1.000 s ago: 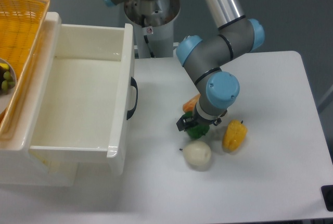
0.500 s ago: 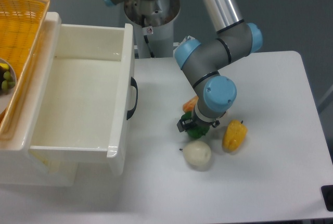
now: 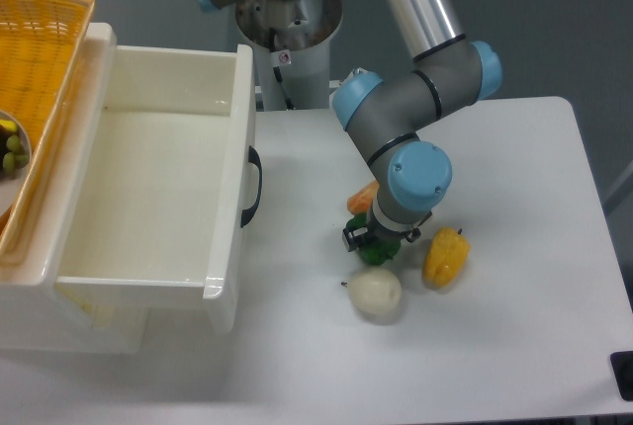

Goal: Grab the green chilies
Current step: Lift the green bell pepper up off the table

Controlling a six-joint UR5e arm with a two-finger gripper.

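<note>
The green chilies, a small dark green glossy toy vegetable, rest on the white table just above a white round vegetable. My gripper points straight down onto them, and its dark fingers press against their sides, shut on them. The wrist hides most of the green body, and only its lower left part shows. The chilies still touch the table.
A white onion-like vegetable lies right below the chilies. A yellow pepper sits to the right, and an orange carrot peeks out behind the wrist. A large white bin and a yellow basket holding tiny olive-green fruits stand on the left.
The wrist stayed still over the chilies. The left finger moved inward against the green body. The other vegetables stayed put.
</note>
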